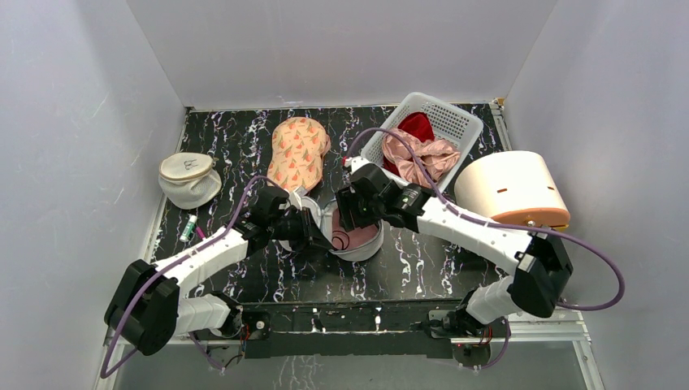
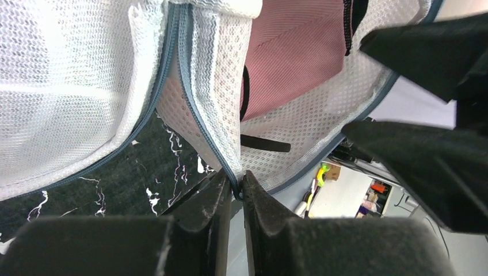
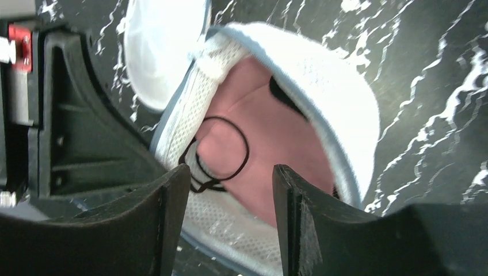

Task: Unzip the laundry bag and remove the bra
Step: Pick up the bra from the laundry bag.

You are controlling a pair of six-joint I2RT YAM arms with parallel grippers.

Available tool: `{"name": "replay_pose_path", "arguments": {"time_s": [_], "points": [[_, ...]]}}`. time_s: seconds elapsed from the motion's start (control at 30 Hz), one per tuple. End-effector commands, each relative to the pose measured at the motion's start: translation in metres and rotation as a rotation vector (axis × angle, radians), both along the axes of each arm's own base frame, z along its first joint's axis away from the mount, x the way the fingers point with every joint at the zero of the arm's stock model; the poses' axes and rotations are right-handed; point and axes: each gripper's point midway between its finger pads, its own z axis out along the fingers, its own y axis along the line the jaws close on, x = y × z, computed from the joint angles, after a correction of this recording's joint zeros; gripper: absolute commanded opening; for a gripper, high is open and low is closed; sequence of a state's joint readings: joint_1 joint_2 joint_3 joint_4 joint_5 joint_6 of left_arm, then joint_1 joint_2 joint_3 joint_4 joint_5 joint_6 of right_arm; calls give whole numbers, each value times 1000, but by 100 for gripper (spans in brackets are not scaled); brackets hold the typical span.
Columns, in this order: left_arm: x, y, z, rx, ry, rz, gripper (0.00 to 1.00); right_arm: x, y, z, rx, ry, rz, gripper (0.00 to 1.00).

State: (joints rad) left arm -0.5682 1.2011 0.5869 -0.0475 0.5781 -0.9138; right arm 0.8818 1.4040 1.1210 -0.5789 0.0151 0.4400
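Observation:
The laundry bag [image 1: 363,243], a round white mesh pouch with a grey zip rim, lies mid-table with its zip open. Inside it shows the bra [image 1: 351,236], a pinkish moulded cup with thin black looping straps. My left gripper [image 1: 318,231] is shut on the bag's zip edge at its left side; in the left wrist view the gripper [image 2: 236,187] pinches the grey rim of the bag [image 2: 69,86], with the bra [image 2: 293,63] behind. My right gripper [image 1: 348,213] is open just above the opening; in the right wrist view the gripper [image 3: 230,184] frames the bra [image 3: 276,149] inside the bag [image 3: 339,98].
A second mesh pouch with a cream top [image 1: 188,177] lies at the far left. A peach patterned cloth [image 1: 298,151] lies behind the bag. A white basket [image 1: 455,122] holds a red cloth [image 1: 416,126] and a pink satin garment [image 1: 422,158]. A cream drum [image 1: 513,188] stands at the right.

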Motion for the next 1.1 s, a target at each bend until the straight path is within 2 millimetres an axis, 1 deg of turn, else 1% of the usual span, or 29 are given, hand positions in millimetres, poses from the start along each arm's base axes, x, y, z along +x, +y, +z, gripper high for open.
{"name": "replay_pose_path", "arguments": {"time_s": [0.0, 0.1, 0.17, 0.23, 0.33, 0.5, 0.6, 0.7, 0.93, 1.07], "points": [[-7, 0, 5, -4, -5, -35, 10, 33, -7, 14, -117, -136, -27, 54], [-8, 0, 3, 0, -4, -36, 5, 41, -10, 12, -169, -162, -25, 56], [-8, 1, 2, 8, -2, -35, 0, 45, -13, 10, -200, -181, -31, 58], [-6, 1, 1, 14, -3, -32, 0, 49, -16, 9, -224, -198, -34, 61], [-5, -1, 3, 5, -9, -29, 0, 51, -17, 4, -260, -205, -17, 62], [-5, -1, 2, 16, 1, -30, 0, 46, -11, -1, -304, -227, 43, 64], [-5, -1, 1, 17, 5, -30, 0, 48, -14, -2, -361, -246, 34, 66], [-4, -2, 2, 14, 4, -30, 0, 51, -22, -4, -414, -259, 10, 67], [-5, -2, 1, 18, 5, -39, 0, 50, -30, -1, -463, -274, 2, 73], [-5, -2, 1, 15, 6, -37, 0, 49, -30, -7, -463, -272, 15, 77]]}}
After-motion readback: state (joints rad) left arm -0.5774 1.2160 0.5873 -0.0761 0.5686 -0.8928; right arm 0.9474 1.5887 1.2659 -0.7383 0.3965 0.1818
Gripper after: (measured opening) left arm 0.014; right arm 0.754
